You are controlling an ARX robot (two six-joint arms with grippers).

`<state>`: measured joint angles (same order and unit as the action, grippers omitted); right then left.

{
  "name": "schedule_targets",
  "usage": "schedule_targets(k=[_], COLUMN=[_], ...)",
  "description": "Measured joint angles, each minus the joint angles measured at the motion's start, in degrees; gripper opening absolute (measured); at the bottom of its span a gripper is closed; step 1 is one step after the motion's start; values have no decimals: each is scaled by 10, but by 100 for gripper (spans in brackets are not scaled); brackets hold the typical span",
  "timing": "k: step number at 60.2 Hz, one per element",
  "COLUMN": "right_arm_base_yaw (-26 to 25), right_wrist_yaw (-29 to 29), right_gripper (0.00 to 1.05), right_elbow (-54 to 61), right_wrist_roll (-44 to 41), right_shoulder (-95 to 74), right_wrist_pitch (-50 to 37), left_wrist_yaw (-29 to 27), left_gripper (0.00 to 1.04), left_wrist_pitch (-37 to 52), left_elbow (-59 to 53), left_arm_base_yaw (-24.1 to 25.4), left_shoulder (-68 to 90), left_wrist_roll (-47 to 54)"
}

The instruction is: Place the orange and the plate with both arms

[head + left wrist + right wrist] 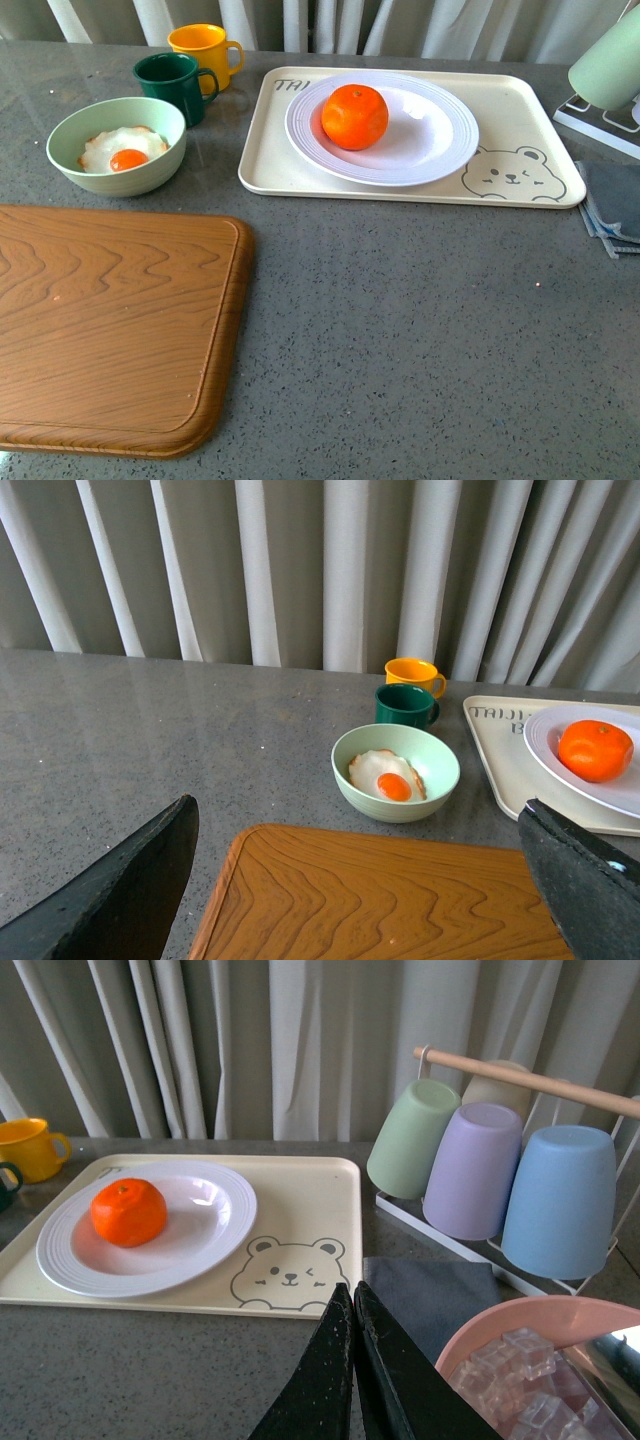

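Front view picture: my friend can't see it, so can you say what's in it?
An orange sits on a white plate on a cream bear tray, on a grey table. To the left are a pale green bowl holding a fried egg, a green mug, a yellow mug and a wooden board. No gripper shows.

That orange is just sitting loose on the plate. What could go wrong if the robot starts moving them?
The orange lies loose on the glossy plate, off to one side, so it may roll off if the plate is lifted or tilted. The plate sits inside a tray with a raised rim, which could catch its edge. On the right, a cup rack and a pink bowl of ice cubes stand close by and could be knocked.
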<state>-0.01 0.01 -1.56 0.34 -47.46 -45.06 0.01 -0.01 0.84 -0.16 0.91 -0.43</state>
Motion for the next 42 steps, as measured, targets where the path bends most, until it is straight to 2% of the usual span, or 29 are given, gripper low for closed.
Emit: schedule_targets(k=[42], right_arm_base_yaw=[0], right_wrist_yaw=[0], right_gripper=[2], right_elbow=[4], right_wrist_roll=[0], right_shoulder=[252], right_wrist_pitch=[228], left_wrist_yaw=[0], left_gripper=[96], left_wrist_pitch=[0], left_elbow=[0], left_arm_base_yaw=[0], left_shoulder=[0], left_wrist_roll=[0])
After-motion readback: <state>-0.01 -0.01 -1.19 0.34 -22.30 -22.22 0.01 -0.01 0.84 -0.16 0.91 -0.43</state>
